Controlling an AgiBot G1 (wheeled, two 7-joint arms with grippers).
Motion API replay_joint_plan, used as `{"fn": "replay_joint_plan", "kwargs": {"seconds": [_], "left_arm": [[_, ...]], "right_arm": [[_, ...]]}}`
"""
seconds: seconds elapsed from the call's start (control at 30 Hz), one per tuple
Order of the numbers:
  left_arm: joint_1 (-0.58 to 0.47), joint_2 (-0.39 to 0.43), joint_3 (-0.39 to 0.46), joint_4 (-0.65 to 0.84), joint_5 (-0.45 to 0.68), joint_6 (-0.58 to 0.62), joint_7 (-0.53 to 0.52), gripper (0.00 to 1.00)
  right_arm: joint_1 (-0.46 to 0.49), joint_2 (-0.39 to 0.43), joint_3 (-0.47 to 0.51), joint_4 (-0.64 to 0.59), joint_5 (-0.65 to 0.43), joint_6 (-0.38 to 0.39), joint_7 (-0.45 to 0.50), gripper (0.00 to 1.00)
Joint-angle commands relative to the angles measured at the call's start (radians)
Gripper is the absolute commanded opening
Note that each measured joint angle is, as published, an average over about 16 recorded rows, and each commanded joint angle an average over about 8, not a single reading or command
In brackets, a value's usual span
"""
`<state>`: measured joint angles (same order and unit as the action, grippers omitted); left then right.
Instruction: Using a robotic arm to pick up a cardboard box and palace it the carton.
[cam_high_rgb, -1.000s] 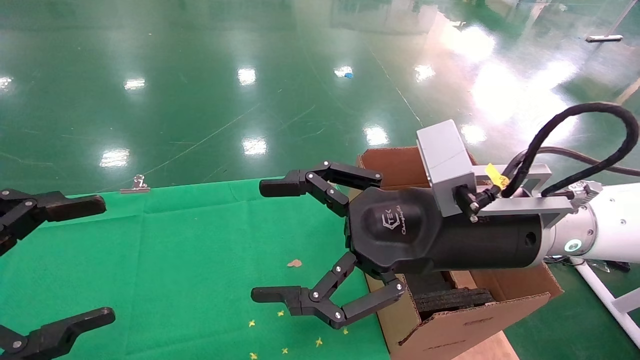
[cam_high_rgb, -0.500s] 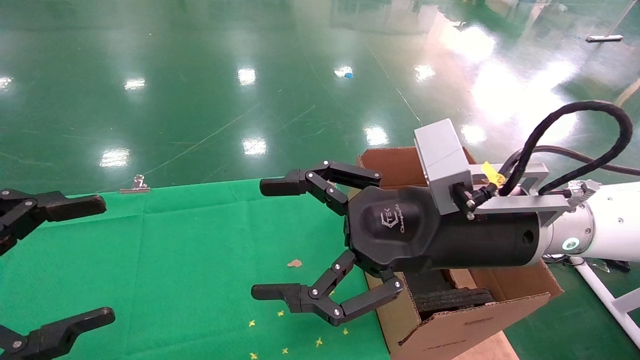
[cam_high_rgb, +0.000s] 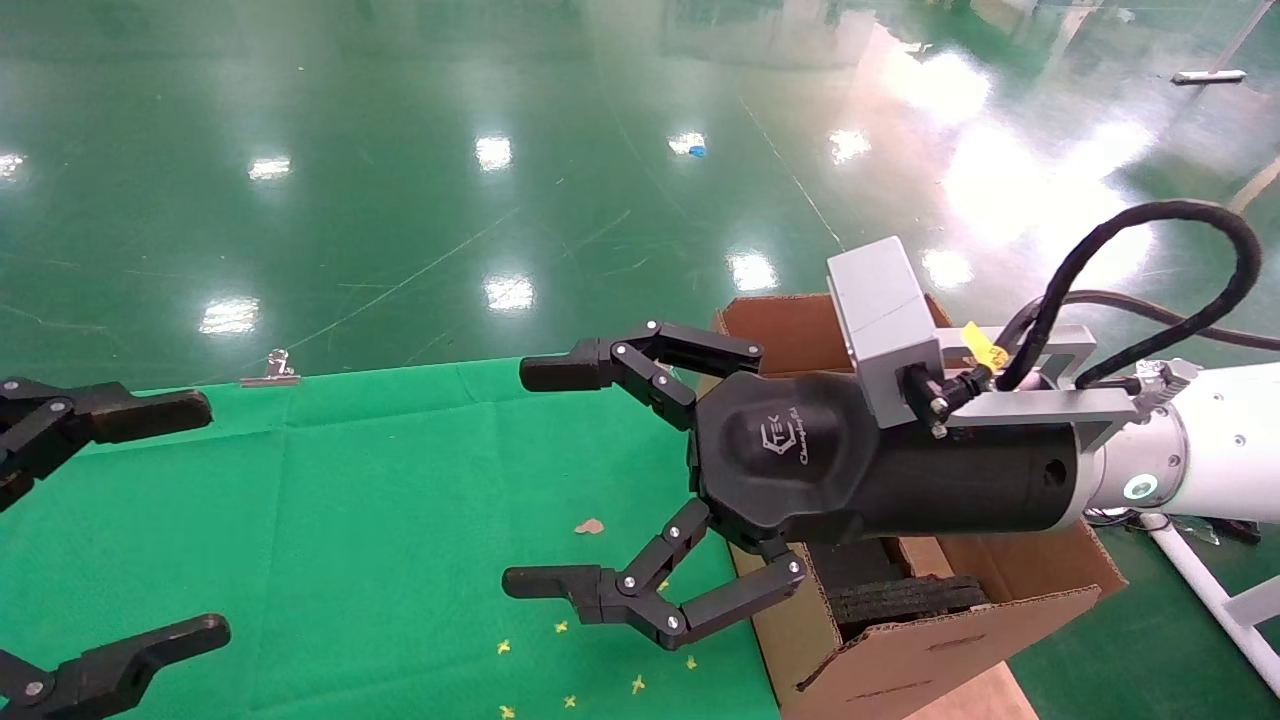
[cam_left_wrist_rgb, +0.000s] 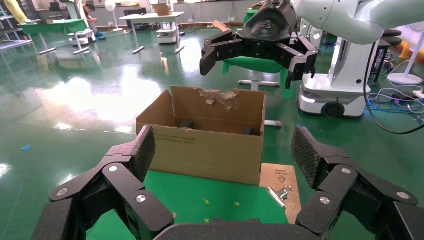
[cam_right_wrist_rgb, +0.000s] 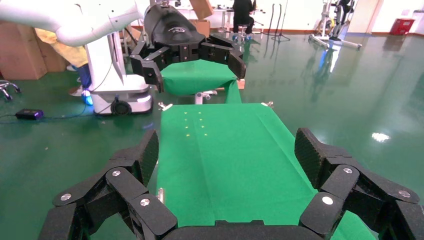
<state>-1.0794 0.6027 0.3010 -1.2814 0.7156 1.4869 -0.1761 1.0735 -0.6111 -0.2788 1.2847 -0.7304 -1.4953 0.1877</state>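
The right gripper hangs over the green cloth, its arm reaching in level from the right with the black wrist lying across the carton; its fingers are spread wide and hold nothing; a grey camera block sits on top of the wrist and a black cable loops up behind it. From the left wrist view the same gripper shows above the carton, jaws apart and pointing level toward the camera, apart from the torn rear flap. The left gripper sits at the near left edge of the cloth, well apart from the right one, fingers likewise spread and empty; most of its body is cut off by the picture edge.

Against the pictures a second and half a second earlier, the right wrist has slid only slightly leftward, the camera block and cable shifting with it; the fingers keep the same spread, and the left gripper has not moved.

Behind and below the right wrist, the carton's inside is mostly hidden by the arm; a strip of black foam shows under the wrist. The cardboard box cannot be made out in any view; it may lie inside the carton under the arm, but that cannot be told. Ahead of the right fingers, a small brown scrap and yellow specks lie on the cloth; farther off, a metal clip holds the cloth's far edge; beyond it lies the glossy green floor.
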Motion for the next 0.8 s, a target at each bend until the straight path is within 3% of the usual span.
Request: {"fn": "replay_joint_plan", "kwargs": {"seconds": [0.03,0.8], "left_arm": [[0.0,0.0,0.0,0.0,0.0,0.0,0.0,1.0],[0.0,0.0,0.0,0.0,0.0,0.0,0.0,1.0]], "right_arm": [[0.0,0.0,0.0,0.0,0.0,0.0,0.0,1.0],[0.001,0.0,-0.001,-0.001,0.0,0.0,0.0,1.0]]}}
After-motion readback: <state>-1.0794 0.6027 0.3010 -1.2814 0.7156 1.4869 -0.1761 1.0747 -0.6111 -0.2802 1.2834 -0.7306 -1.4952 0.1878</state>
